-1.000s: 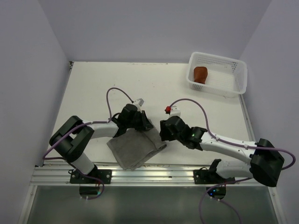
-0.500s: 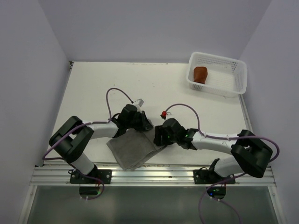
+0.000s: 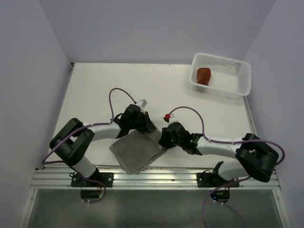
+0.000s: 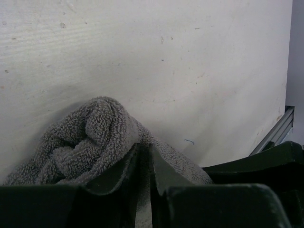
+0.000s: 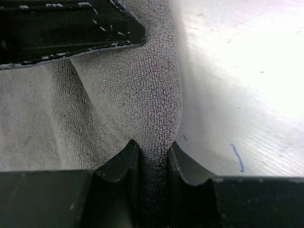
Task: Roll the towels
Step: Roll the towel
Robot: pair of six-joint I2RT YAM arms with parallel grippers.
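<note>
Currently grey towel [image 3: 136,153] pinched along far edge by left gripper [image 3: 146,127], right gripper [image 3: 163,141].

A white mesh basket [image 3: 243,80] sits on the table's [image 3: 104,85] far-right corner.

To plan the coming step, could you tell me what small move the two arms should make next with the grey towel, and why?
Probably both should carry the pinched edge up and over toward the near side to start the roll. The left end effector and right end effector each clamp a fold of the grey towel at its far edge, while the rest lies flat.
</note>
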